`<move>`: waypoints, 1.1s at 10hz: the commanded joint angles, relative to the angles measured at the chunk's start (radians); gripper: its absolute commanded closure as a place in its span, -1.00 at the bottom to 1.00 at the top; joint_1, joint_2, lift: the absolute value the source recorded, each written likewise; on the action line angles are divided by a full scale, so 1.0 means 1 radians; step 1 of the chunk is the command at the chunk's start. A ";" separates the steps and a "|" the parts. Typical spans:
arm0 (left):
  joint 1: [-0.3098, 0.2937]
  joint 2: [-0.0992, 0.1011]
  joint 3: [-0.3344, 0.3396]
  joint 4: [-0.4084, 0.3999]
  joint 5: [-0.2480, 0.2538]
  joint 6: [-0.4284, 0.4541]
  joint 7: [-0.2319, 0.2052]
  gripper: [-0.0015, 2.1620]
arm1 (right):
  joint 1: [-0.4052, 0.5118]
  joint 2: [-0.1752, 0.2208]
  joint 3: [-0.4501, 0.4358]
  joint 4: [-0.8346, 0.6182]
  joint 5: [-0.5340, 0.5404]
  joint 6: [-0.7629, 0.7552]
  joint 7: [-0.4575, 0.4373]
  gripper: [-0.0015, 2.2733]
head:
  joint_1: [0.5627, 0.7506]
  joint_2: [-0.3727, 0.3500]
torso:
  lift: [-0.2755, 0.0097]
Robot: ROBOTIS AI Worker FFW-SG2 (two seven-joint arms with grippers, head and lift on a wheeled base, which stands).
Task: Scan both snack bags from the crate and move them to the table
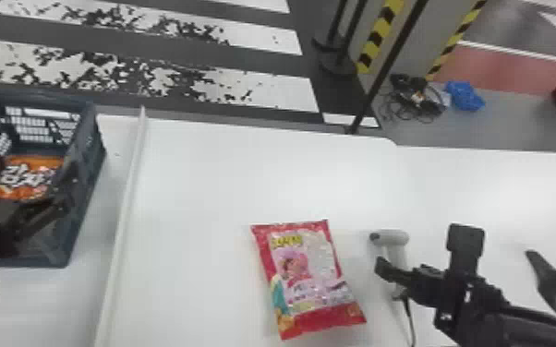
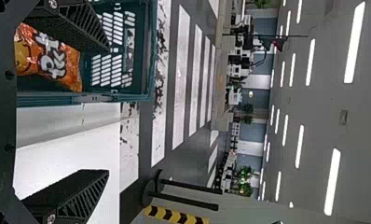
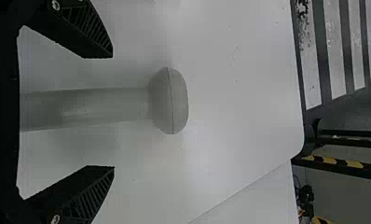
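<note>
1. Two fingers of the left gripper (image 1: 33, 170) stand wide apart at the crate (image 1: 88, 152), on the far left, with nothing clamped between them.
2. One of those fingers (image 2: 76, 28) overlaps the orange bag (image 2: 58, 60) in the left wrist view; whether it touches, I cannot tell.
3. The orange bag lies inside the crate, printed side up.
4. The right gripper (image 1: 422, 249), at the right, also has its fingers spread wide, gripping nothing.
5. In the right wrist view, the grey handle of the scanner (image 1: 395, 239) shows in the gap between the fingers, apart from both.
6. The red bag (image 1: 307, 277) lies face up on the table (image 1: 208, 184), near side, just left of the scanner.
7. A white strip (image 1: 127, 207) runs near to far between crate and red bag.
</note>
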 commanded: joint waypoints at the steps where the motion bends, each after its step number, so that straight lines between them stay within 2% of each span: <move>1: 0.001 0.002 0.001 -0.001 0.000 0.005 -0.002 -0.93 | -0.024 -0.017 -0.001 0.050 0.003 0.000 0.020 -0.90 | 0.41 -0.69 | 0.32; 2: 0.003 0.002 0.003 -0.001 0.000 0.005 -0.005 -0.93 | -0.040 -0.028 -0.004 0.071 0.003 0.018 0.056 -0.31 | 0.41 -0.70 | 0.32; 3: 0.004 0.004 0.003 -0.002 0.000 0.005 -0.005 -0.93 | -0.043 -0.026 -0.004 0.073 -0.005 0.030 0.056 0.98 | 0.41 -0.69 | 0.32; 6: 0.004 0.002 0.000 -0.007 0.000 0.008 -0.005 -0.93 | -0.005 -0.017 -0.004 0.019 -0.003 0.003 0.026 0.97 | 0.41 -0.70 | 0.32; 8: 0.004 0.002 -0.003 -0.008 0.000 0.008 -0.005 -0.93 | 0.061 0.014 -0.010 -0.092 -0.017 -0.006 -0.003 0.97 | 0.41 -0.72 | 0.32; 11: 0.004 0.004 -0.008 -0.011 0.000 0.008 -0.005 -0.93 | 0.216 0.086 -0.036 -0.309 -0.086 0.012 -0.019 0.97 | 0.41 -0.68 | 0.32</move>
